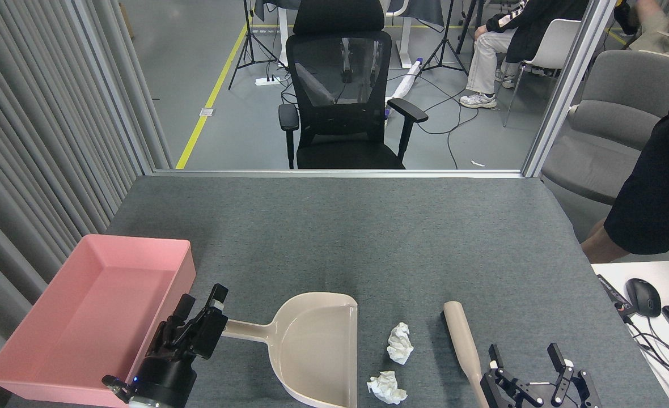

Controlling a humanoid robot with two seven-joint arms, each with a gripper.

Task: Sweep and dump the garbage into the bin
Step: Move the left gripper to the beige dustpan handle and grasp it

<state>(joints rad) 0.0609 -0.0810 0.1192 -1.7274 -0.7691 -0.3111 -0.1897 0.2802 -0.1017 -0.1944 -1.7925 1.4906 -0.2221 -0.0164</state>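
Our left gripper sits at the beige plastic dustpan handle, grip unclear, while our right gripper, fingers spread and empty, waits beside the beige brush handle.

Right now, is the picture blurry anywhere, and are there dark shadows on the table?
Head view: the tissue wads, dustpan and pink bin look sharp under soft, even light, with only faint shadows on the grey table. The person at the top right corner is smeared with motion blur.
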